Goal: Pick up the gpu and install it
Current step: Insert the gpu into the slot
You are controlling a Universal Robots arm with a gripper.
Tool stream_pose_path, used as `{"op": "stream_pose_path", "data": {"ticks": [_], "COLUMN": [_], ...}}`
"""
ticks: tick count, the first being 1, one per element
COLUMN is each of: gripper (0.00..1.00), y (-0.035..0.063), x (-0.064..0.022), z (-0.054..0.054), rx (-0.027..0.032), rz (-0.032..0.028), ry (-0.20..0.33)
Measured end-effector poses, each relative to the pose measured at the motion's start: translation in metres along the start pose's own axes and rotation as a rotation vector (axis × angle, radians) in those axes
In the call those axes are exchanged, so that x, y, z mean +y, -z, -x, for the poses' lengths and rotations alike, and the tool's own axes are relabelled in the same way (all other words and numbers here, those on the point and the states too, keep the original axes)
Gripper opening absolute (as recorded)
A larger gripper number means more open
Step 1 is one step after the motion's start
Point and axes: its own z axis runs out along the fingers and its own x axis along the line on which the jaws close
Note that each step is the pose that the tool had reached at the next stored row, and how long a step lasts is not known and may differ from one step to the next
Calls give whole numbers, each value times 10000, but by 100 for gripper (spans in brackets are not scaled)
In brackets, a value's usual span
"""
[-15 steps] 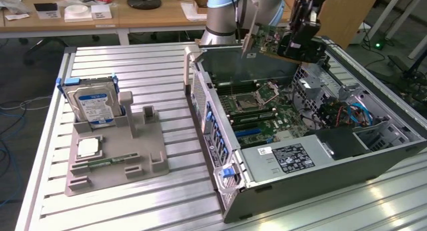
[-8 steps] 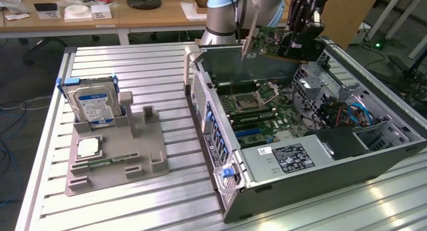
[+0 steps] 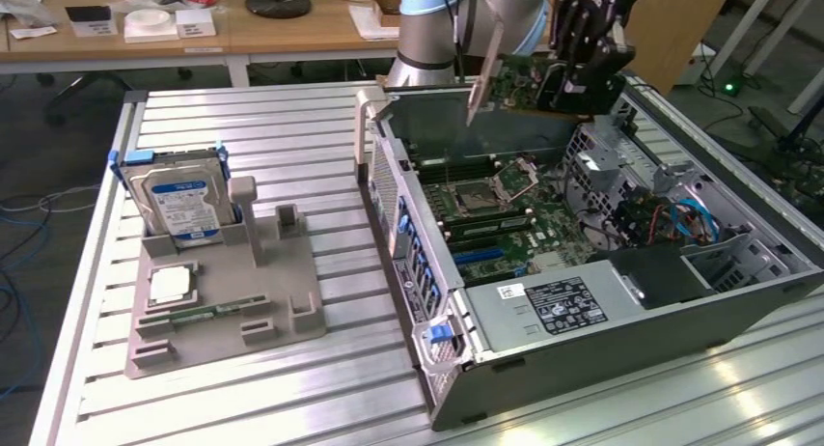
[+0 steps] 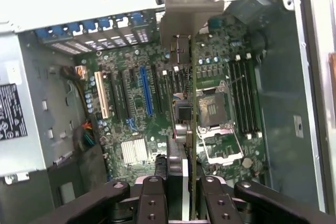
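On the slatted metal table (image 3: 258, 127), toward the exterior view's right: open computer case (image 3: 605, 359), side panel off. Behind its far end: robot arm (image 3: 431, 31), bending over the case. Inside, facing up: green motherboard (image 3: 515, 224), with blue expansion slot (image 4: 146, 90) and processor socket (image 4: 212, 111). Toward the exterior view's left, beside the case and not touching it: grey parts fixture (image 3: 277, 272). Standing upright in its far slot: silver hard drive (image 3: 180, 200) with blue-white label. Above the far end of the case: black gripper (image 3: 557, 89), fingers (image 4: 157, 192) pressed onto both faces of the gpu (image 3: 515, 79), pinching it. Holds the gpu up over the motherboard, not yet seated in any slot, silver bracket end toward the exterior view's left. From the wrist, runs edge-on between the fingers, over the board between the expansion slots and the socket. Lying flat on the fixture: square silver chip (image 3: 170, 284), and nearer the front edge, small green memory stick (image 3: 212, 313).
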Motion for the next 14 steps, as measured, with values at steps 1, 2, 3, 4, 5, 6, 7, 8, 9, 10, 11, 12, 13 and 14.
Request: {"op": "stream_pose_path", "data": {"ticks": [1,2,3,4,5,6,7,8,9,10,11,12,13,14], "gripper": [28,28,28,28,28,28,28,28,28,28,28,28,28,28], "y": [0,0,-1,-2,-7,-11,-14,-19,-25,-31,-31,-31,-31,-31], "x": [0,0,0,0,-1,-1,0,0,-1,-1,-1,-1,-1,-1], "z": [0,0,0,0,0,1,0,0,0,0,0,0,0,0], "rx": [2,3,4,2,-4,-11,-18,-26,-28,-25,-24,-23,-22,-22], "rz": [3,4,5,-10,-47,-110,-178,-253,-334,-364,-365,-365,-366,-365], "ry": [172,329,468,572,644,692,717,734,748,763,767,767,767,767]}}
